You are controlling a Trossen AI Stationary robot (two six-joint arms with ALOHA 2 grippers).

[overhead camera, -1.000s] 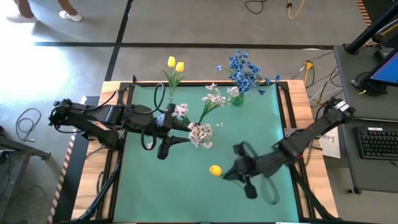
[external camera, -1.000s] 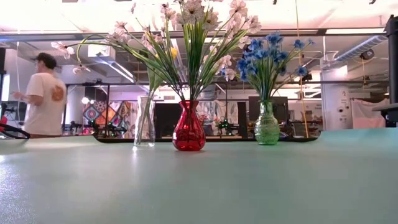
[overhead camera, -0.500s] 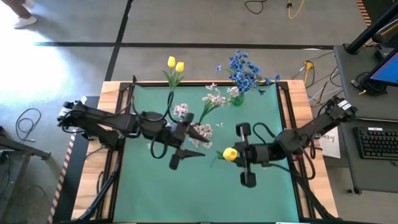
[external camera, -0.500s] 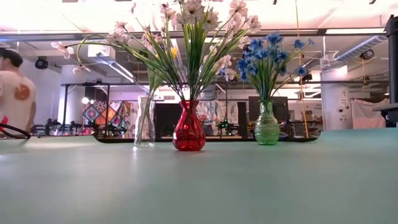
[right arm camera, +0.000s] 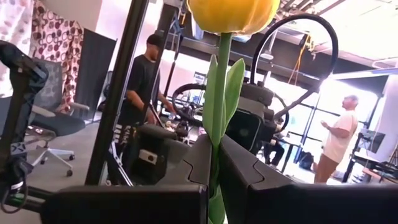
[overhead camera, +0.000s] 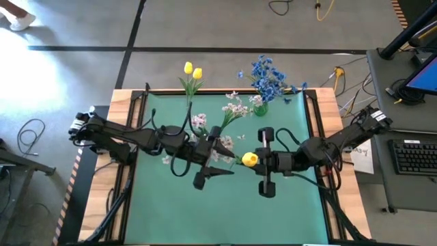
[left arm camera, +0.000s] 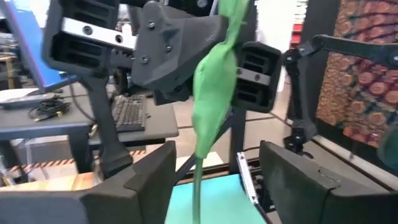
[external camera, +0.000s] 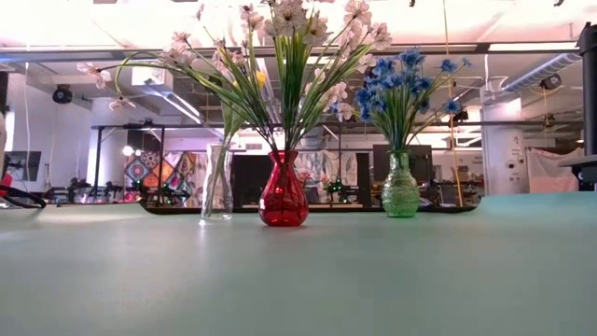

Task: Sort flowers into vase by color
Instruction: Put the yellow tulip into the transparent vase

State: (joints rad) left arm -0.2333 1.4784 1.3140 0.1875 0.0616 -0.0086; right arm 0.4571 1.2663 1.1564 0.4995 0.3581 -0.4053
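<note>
My table wears a green mat inside a wooden rim; along its far edge stand a clear vase, a red vase and a green vase

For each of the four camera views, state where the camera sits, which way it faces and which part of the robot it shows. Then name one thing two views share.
High view: overhead, looking straight down on the green table; both arms show.
Low view: at table-top height, facing three vases; no arm shows.
Left wrist view: behind the open left gripper, facing the right gripper and a green stem.
Right wrist view: behind the shut right gripper, looking up the yellow tulip.
Shared: the tulip appears in the high and right wrist views.
</note>
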